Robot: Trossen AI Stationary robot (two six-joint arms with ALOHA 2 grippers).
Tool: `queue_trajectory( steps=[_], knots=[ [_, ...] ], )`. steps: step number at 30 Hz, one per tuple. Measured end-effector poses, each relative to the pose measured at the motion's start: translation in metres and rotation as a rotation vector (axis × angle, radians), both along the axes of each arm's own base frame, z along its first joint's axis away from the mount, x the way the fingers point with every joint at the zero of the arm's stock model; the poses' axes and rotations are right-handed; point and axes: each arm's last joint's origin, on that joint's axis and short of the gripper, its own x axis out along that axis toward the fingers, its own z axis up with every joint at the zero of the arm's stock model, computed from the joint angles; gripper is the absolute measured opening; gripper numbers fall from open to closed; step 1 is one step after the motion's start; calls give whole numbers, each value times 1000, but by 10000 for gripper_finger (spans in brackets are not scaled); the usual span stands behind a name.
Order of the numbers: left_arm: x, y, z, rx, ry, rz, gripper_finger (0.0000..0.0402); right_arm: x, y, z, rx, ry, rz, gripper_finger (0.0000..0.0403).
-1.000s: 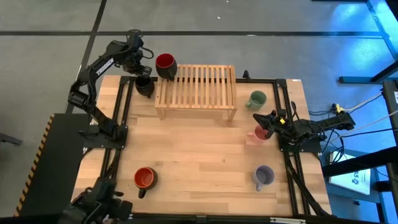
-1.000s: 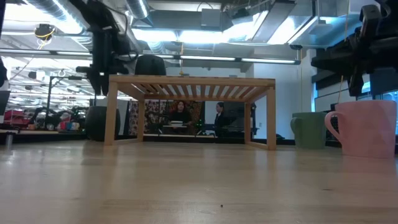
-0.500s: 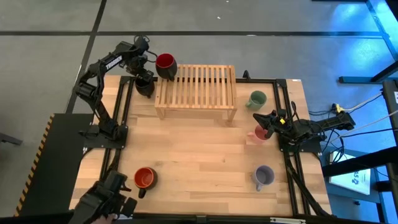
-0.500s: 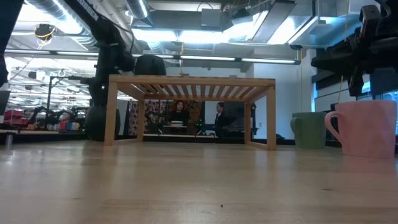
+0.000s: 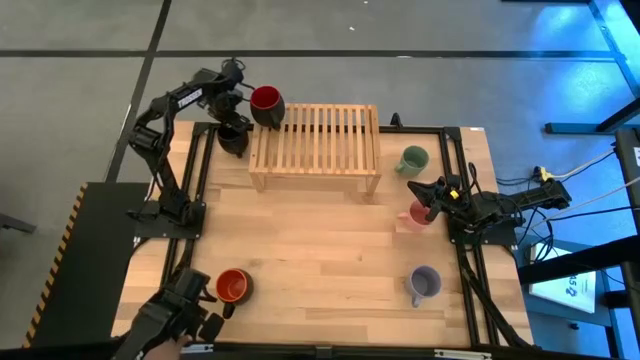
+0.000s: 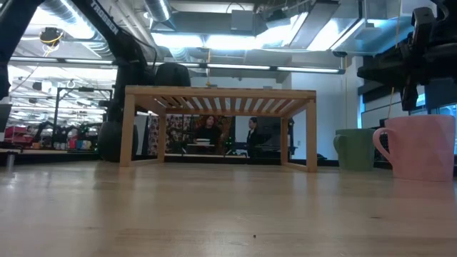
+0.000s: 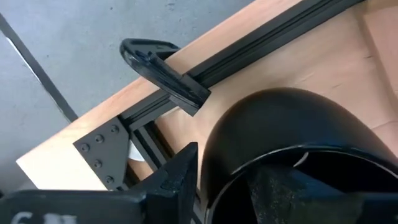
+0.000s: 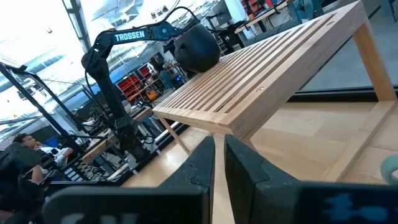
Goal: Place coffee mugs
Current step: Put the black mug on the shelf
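Observation:
The black mug (image 5: 233,140) stands on the table at the far left, beside the rack; it fills the lower right of the left wrist view (image 7: 292,130). My left gripper (image 5: 232,121) is open right above it, one finger inside the mug's mouth and one outside its wall (image 7: 230,186); whether they touch, I cannot tell. The dark red mug (image 5: 266,103) sits on the rack's far left corner. The pale green (image 5: 411,160), pink (image 5: 413,216), lavender (image 5: 424,285) and orange (image 5: 232,287) mugs stand on the table. My right gripper (image 5: 430,197) is shut, just above the pink mug (image 6: 421,146).
The wooden slatted rack (image 5: 315,140) stands at the table's far middle. Black rails (image 5: 195,170) run along the left and right edges. A dark object (image 5: 170,320) reaches in at the near left corner beside the orange mug. People sit in the room behind (image 6: 207,132).
My left gripper has moved mostly straight down from just above the black mug onto the black mug's mouth. The dark object at the near left corner has come closer to the orange mug. My right arm has kept still.

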Motion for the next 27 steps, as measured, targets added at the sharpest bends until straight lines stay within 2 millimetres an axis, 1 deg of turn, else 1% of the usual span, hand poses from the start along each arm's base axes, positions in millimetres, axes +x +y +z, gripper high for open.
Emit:
queue_trajectory(
  steps=[3,9,16,18,21,27],
  knots=[
    [0,1,0,3,-1,1,94,0,0,0,0,0,0,24],
    [-2,2,0,11,0,13,17,0,0,0,1,1,-16,24],
    [-3,1,1,8,7,10,11,0,0,0,1,0,-17,24],
    [-5,-4,8,17,23,18,11,0,0,0,1,0,-17,24],
    [-8,-10,26,94,49,52,11,0,0,0,1,0,-17,24],
    [-14,-30,65,217,-17,77,11,0,0,0,1,0,-18,24]
  ],
)
